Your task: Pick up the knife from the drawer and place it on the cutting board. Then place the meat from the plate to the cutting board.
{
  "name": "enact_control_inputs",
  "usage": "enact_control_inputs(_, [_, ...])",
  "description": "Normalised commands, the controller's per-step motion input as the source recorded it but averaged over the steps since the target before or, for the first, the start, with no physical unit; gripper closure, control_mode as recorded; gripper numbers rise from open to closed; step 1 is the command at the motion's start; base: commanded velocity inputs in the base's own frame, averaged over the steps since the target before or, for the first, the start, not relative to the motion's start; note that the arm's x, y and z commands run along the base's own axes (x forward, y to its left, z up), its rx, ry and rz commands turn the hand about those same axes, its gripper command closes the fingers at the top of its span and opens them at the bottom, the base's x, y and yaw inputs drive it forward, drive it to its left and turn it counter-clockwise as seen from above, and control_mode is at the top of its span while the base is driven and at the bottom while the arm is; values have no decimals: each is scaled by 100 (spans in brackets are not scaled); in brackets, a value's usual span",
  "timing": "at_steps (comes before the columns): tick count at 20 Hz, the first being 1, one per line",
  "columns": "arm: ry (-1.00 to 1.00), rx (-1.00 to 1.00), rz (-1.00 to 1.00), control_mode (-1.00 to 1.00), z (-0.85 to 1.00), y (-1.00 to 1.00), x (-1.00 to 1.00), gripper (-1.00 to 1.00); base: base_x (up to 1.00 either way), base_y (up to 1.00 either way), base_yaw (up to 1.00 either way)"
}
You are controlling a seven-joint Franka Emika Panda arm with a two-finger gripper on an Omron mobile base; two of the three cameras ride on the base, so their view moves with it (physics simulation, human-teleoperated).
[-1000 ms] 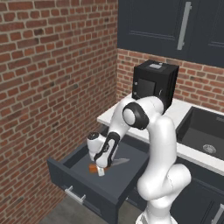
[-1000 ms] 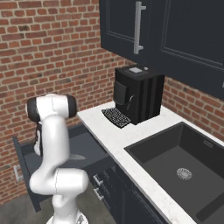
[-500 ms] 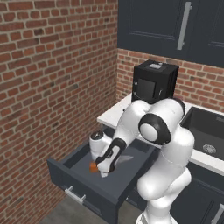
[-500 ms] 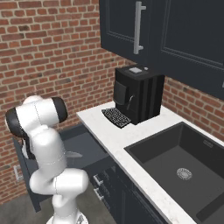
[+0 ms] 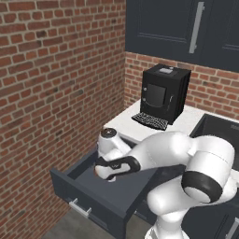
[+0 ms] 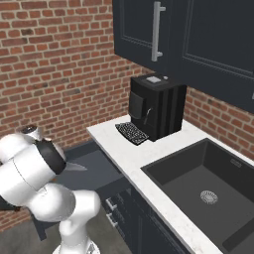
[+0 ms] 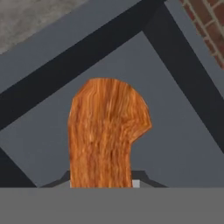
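With the bright orange wooden handle of the small knife [image 7: 105,135] looming just ahead of the pincer inside the open dark blue-grey drawer [image 5: 93,193], whether the pincer grips it cannot be told, so every placement seems left.

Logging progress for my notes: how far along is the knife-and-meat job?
Done: the dark blue-grey drawer stands open. In hand: the hand view shows the orange knife handle filling the frame over the drawer floor; whether it is gripped is unclear. Left: knife to board, then meat.
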Motion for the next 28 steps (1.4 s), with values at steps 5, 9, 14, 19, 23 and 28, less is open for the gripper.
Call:
enact_control_inputs(5, [0, 0, 0, -100, 100, 6, -21, 100, 0, 0, 0])
enact_control_inputs(9, [-1, 0, 0, -100, 98, -3, -45, 100, 0, 0, 0])
enact_control_inputs(14, [-13, 0, 0, -100, 91, -27, -52, 100, 0, 0, 0])
enact_control_inputs(19, [-11, 0, 0, -100, 84, -37, -29, 100, 0, 0, 0])
enact_control_inputs(23, [-3, 0, 0, -100, 59, -61, -10, 100, 0, 0, 0])
enact_control_inputs(28, [0, 0, 0, -100, 32, -49, 5, 100, 0, 0, 0])
